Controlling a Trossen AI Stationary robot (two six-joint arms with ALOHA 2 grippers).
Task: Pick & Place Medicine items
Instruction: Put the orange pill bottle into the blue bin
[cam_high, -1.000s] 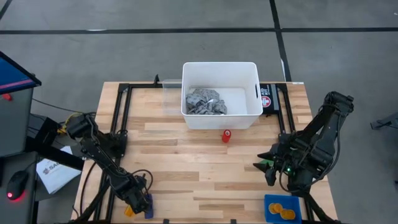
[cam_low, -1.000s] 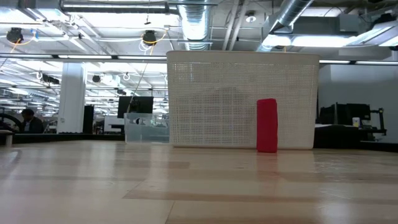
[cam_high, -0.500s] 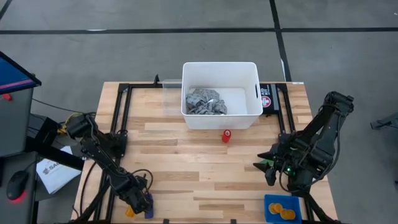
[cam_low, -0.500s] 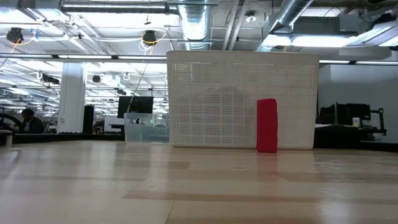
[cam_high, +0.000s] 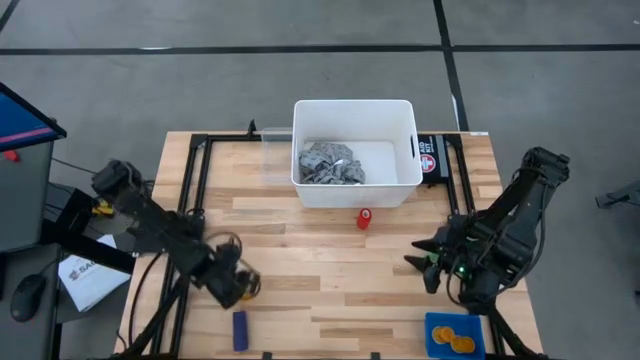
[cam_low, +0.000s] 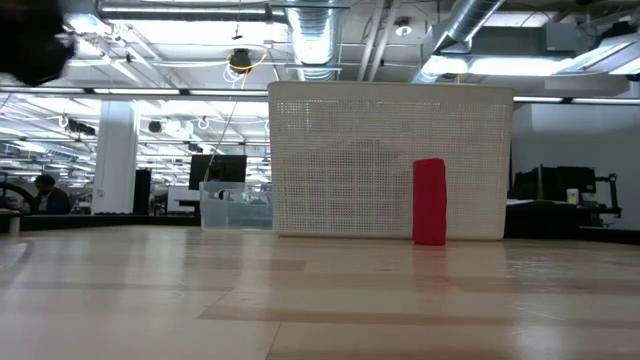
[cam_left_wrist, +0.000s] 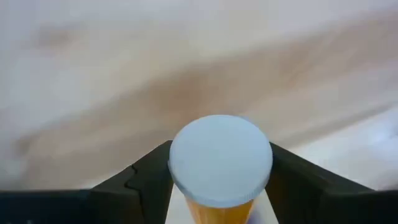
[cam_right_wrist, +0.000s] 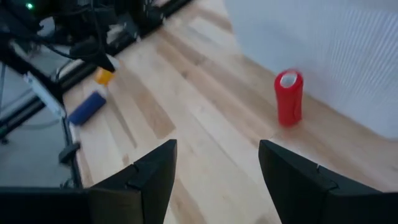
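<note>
While the pill bottle (cam_left_wrist: 221, 163) is seen cap-first in the left wrist view, its long axis is directed along the fingers toward the camera, and only a short strip of its orange body is shown below the white cap. It is clamped between the two dark fingers (cam_left_wrist: 146, 180) of the left gripper (cam_high: 240, 284), which is held above the wooden table (cam_high: 300, 300) near its front left part. In the high view the bottle is mostly hidden by that gripper and shows only as an orange speck. The right gripper (cam_right_wrist: 217, 168) is spread wide with nothing between its fingers, at the table's right side. A red cylinder (cam_high: 364, 218) stands upright just in front of the white bin (cam_high: 355, 115), in which a grey rag (cam_high: 330, 164) lies. A small blue object (cam_high: 240, 330) lies near the front edge.
</note>
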